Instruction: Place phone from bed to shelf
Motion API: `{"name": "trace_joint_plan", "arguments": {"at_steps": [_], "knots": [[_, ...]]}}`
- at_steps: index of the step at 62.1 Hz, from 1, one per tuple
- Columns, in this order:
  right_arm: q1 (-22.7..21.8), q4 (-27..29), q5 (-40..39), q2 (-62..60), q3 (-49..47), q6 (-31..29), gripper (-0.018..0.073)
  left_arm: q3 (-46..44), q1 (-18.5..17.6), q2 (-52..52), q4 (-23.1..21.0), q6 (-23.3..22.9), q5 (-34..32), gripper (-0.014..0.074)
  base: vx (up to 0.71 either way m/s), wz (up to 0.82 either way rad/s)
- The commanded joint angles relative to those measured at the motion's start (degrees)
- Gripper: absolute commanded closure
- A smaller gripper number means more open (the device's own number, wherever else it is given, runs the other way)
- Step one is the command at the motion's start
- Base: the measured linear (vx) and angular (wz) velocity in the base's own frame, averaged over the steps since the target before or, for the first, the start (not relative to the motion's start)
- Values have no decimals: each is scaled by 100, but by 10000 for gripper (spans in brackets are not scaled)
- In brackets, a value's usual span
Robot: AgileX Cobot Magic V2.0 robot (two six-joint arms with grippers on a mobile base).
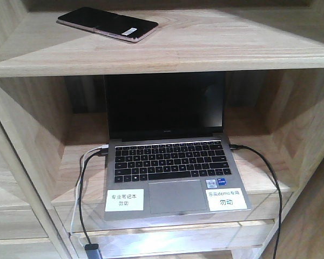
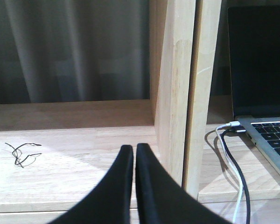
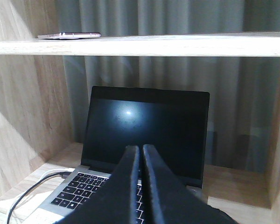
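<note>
Both grippers — left (image 2: 134,148) and right (image 3: 141,149) — we see pinched closed, holding nothing. We see the phone (image 1: 107,24) flat on the shelf (image 1: 205,48) top board, above the open laptop (image 1: 170,156).

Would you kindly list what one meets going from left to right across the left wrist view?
Tangled dark wire → left claw → upright shelf panel → white and black cables → laptop.
</note>
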Motion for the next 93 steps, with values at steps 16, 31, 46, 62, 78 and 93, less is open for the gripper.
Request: {"name": "trace_joint_plan", "arguments": {"at_steps": [16,31,46,62,78,93], "knots": [[-9,-2702,-346,59,-158,2575,564,41,-44,-32,-54,0,-416,595,0,0],[-517,-3729,-333,59,-158,3572,564,41,-44,-32,-54,0,-416,595,0,0],[-1692,-3722,2,-147,92,3533,564,41,-44,-32,-54,0,-416,595,0,0],[-2105,-3705,-45,-973,977,3441,564,41,-44,-32,-54,0,-416,595,0,0],[-2105,-3676,-500,-1316,1855,3440,564,41,-44,-32,-54,0,-416,595,0,0],[-2105,-3714,-407,-1317,1837,3415,564,41,-44,-32,-54,0,-416,595,0,0]]}}
